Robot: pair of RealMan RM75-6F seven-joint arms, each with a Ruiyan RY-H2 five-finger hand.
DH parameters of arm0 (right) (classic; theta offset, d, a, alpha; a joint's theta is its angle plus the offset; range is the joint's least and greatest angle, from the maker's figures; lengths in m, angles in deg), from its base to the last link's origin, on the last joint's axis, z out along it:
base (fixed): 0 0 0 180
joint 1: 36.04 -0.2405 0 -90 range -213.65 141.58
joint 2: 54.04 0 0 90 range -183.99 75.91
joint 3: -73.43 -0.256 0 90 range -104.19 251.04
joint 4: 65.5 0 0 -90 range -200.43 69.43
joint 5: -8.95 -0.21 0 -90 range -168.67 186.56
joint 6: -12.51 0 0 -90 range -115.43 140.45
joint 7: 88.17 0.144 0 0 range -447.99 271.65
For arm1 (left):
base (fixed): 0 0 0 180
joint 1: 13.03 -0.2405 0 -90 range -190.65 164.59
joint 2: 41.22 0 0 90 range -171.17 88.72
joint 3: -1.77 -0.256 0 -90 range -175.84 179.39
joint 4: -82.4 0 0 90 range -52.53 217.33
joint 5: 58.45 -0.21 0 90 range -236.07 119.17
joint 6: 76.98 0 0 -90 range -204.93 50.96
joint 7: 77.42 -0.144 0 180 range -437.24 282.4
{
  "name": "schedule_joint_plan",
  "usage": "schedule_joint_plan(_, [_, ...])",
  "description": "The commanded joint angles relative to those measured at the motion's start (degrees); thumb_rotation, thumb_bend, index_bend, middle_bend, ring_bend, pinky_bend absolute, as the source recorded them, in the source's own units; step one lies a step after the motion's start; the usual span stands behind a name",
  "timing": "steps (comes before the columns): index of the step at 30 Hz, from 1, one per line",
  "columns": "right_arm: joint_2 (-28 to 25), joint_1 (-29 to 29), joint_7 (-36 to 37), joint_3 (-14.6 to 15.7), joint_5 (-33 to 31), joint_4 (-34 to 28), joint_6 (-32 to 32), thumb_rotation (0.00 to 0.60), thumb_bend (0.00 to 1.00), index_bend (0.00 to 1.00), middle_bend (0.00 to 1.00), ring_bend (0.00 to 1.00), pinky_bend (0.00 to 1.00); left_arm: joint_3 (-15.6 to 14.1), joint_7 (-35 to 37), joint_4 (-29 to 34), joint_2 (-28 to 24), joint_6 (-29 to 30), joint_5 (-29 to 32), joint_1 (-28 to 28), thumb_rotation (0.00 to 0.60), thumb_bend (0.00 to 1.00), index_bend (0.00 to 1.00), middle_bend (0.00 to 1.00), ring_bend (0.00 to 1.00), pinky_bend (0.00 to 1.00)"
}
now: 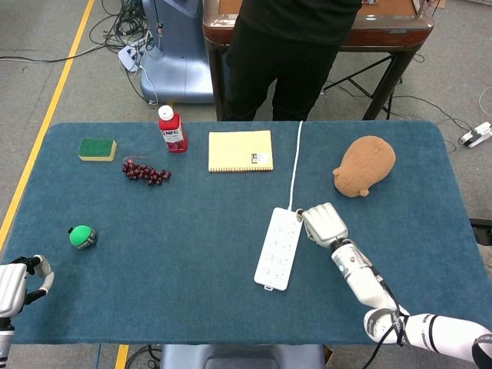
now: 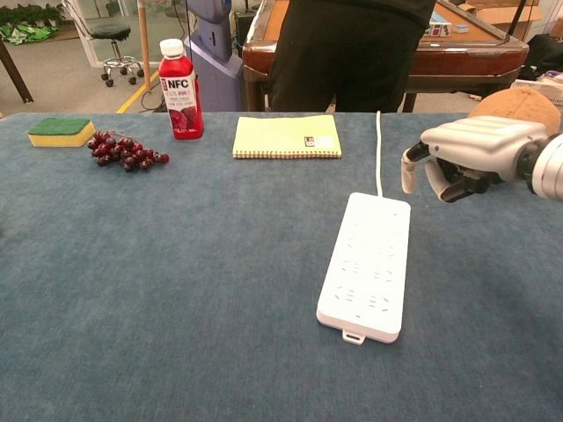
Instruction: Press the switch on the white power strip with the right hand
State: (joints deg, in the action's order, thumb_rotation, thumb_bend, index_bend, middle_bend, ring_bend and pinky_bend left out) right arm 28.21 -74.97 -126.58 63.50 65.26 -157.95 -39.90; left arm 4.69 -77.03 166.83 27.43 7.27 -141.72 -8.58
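Observation:
The white power strip (image 1: 279, 247) lies lengthwise in the middle of the blue table (image 1: 192, 254), its white cable (image 1: 296, 161) running to the far edge. In the chest view the power strip (image 2: 367, 265) shows several sockets; I cannot make out the switch. My right hand (image 1: 323, 224) hovers just right of the strip's far end, apart from it. In the chest view the right hand (image 2: 457, 154) has its fingers curled in, one digit pointing down, holding nothing. My left hand (image 1: 11, 283) rests at the table's near left corner, empty, fingers loosely apart.
A brown plush (image 1: 364, 165) sits behind the right hand. Along the far side stand a yellow notebook (image 1: 240, 151), a red bottle (image 1: 172, 129), grapes (image 1: 146, 171) and a green sponge (image 1: 98, 148). A small jar with a green lid stands at the left. A person (image 1: 292, 54) stands at the far edge.

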Motion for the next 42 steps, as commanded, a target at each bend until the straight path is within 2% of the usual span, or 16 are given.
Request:
schedule_joint_plan(1, [1.11,-0.88,-0.43,0.45,-0.92,1.27,0.14,0.600,0.89,0.39,1.00,1.00,1.00,0.10,-0.22,-0.57,0.23,0.02,0.11,0.04,0.600,0.50,0.68,0.63,0.55,0.81])
schedule_joint_plan(18, [5.76,-4.71,-1.52,2.02,-5.07,6.46,0.01,0.600,0.89,0.39,1.00,1.00,1.00,0.49,0.60,-2.11,0.65,-0.44,0.97,0.10,0.600,0.50,0.68,0.63,0.55,0.81])
schedule_joint_plan(42, [8.28,-7.54,-1.29,3.08,-7.88,9.14,0.09,0.600,0.89,0.39,1.00,1.00,1.00,0.61,0.65,-2.28,0.55,-0.97,1.78,0.03,0.600,0.50,0.68,0.63,0.55,0.81])
